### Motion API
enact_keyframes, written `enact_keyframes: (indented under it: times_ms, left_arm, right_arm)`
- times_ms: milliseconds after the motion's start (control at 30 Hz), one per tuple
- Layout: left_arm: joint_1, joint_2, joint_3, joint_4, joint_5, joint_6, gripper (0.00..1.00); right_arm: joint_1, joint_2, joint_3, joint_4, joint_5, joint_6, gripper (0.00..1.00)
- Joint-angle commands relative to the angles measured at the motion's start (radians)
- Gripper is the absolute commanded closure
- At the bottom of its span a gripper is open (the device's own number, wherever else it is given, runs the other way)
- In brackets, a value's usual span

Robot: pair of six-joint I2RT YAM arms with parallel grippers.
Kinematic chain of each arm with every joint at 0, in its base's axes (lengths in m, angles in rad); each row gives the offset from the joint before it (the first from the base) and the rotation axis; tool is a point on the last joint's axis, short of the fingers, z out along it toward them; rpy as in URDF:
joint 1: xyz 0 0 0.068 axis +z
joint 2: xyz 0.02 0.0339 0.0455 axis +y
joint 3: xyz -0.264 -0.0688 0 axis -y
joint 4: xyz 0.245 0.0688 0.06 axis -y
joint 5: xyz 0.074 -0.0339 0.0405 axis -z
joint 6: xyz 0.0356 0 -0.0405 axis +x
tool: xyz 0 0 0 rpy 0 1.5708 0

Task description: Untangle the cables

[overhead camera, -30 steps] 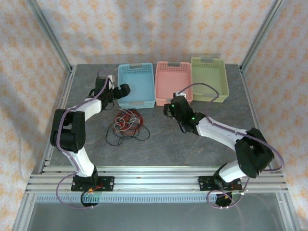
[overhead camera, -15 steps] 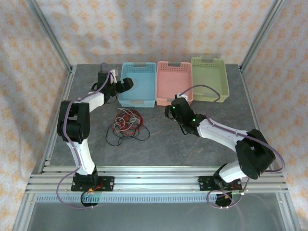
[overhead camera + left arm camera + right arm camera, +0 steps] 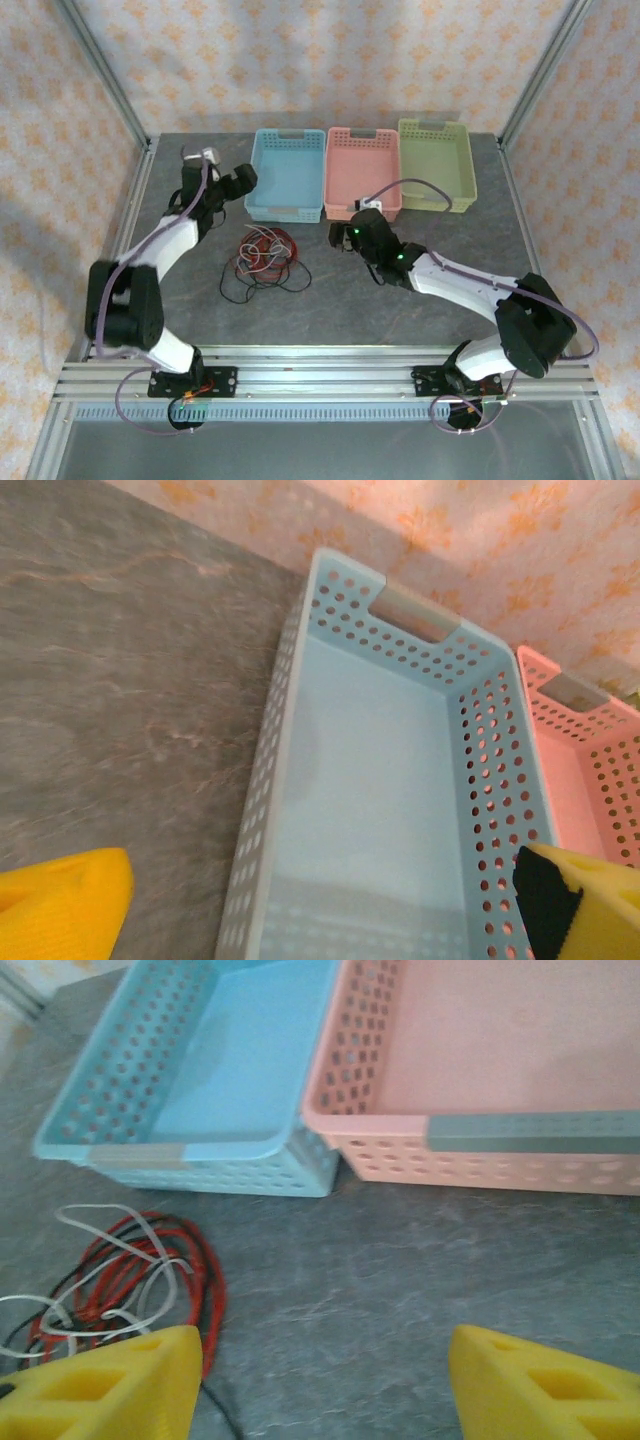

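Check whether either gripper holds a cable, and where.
Nothing held: left gripper and right gripper open, empty; tangled thin red, black and whitish cables lie free.

We look onto a grey, marble-veined worktop (image 3: 330,310) set inside a cell of pale walls (image 3: 330,60) that close off the back and both sides. They are cream, printed all over with small peach-orange flower motifs. A left post (image 3: 105,70) and a right post (image 3: 543,70), both bare aluminium, rise slanting from the worktop's far corners. Along the near edge we find ribbed aluminium rails (image 3: 320,380), and below them a dull grey panel (image 3: 320,450). The light is soft and even, so shadows stay faint.
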Motion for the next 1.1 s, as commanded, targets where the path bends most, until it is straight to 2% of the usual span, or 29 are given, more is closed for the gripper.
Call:
enact_keyframes:
  times_ms: [0,233,333,367,433,567,700,1067]
  left_arm:
    - [0.001,-0.129,-0.147,0.019,-0.075,-0.028,0.01]
    - [0.000,-0.337,-0.389,0.064,-0.007,-0.052,0.04]
    - [0.000,-0.355,-0.444,0.084,0.017,-0.066,0.06]
    - [-0.003,-0.352,-0.456,0.086,0.018,-0.068,0.06]
    - [-0.013,-0.336,-0.467,0.078,0.000,-0.069,0.07]
    - [-0.046,-0.297,-0.496,0.105,-0.029,-0.074,0.07]
    - [-0.063,-0.230,-0.498,0.151,-0.032,-0.050,0.07]
    - [-0.072,-0.054,-0.440,0.186,0.029,-0.014,0.06]
  right_arm:
    - [0.040,0.005,0.004,0.084,0.017,0.016,0.32]
    - [0.084,-0.047,-0.018,0.200,0.047,0.059,0.24]
    - [0.084,-0.103,-0.043,0.247,0.090,0.076,0.14]
    - [0.082,-0.118,-0.043,0.250,0.104,0.077,0.10]
    - [0.082,-0.131,-0.029,0.235,0.129,0.073,0.08]
    - [0.082,-0.125,0.010,0.182,0.167,0.055,0.08]
    - [0.082,-0.142,-0.015,0.208,0.171,0.054,0.07]
    - [0.081,-0.211,-0.055,0.187,0.174,0.033,0.08]
